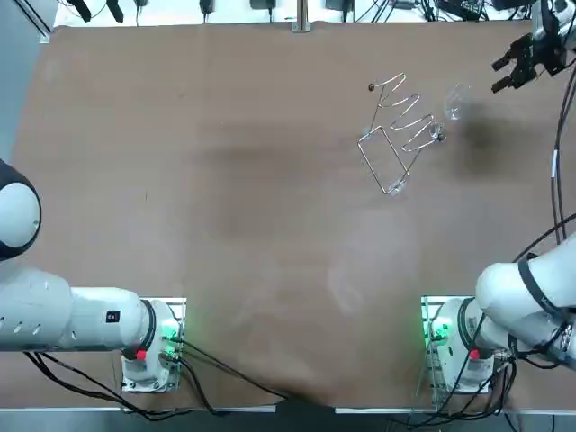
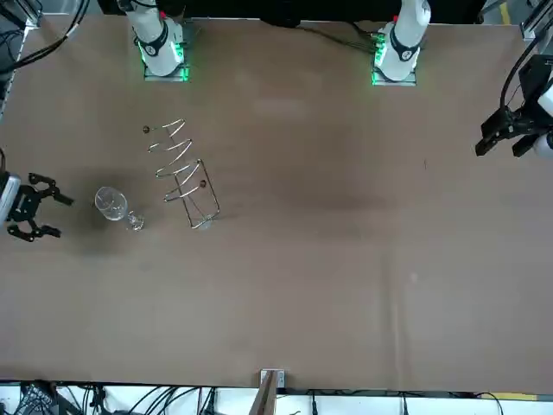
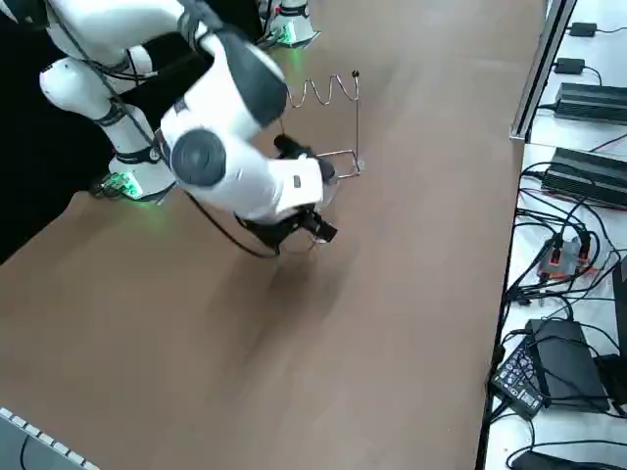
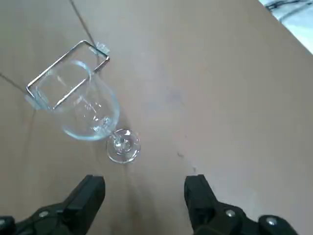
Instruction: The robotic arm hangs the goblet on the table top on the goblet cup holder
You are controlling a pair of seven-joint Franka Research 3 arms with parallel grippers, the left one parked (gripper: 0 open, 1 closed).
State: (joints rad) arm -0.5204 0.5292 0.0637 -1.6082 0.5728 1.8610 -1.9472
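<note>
A clear goblet [image 1: 454,101] appears to stand on its round foot [image 4: 123,145] on the brown table, just to the right of the wire cup holder [image 1: 396,135]. The front view shows the goblet [image 2: 112,205] beside the holder [image 2: 181,173] too. My right gripper [image 1: 522,67] hovers over the table, a short way from the goblet and not touching it. In the wrist view the gripper [image 4: 144,191] is open, both black fingers [image 4: 90,193] short of the goblet's bowl [image 4: 88,112]. In the right side view my arm hides the goblet; only the holder [image 3: 333,93] shows.
The holder's rectangular base frame [image 4: 63,68] lies right behind the goblet. The table's right edge [image 1: 569,135] is well away from the gripper. Cables and electronics [image 3: 578,98] lie on a bench beyond that edge.
</note>
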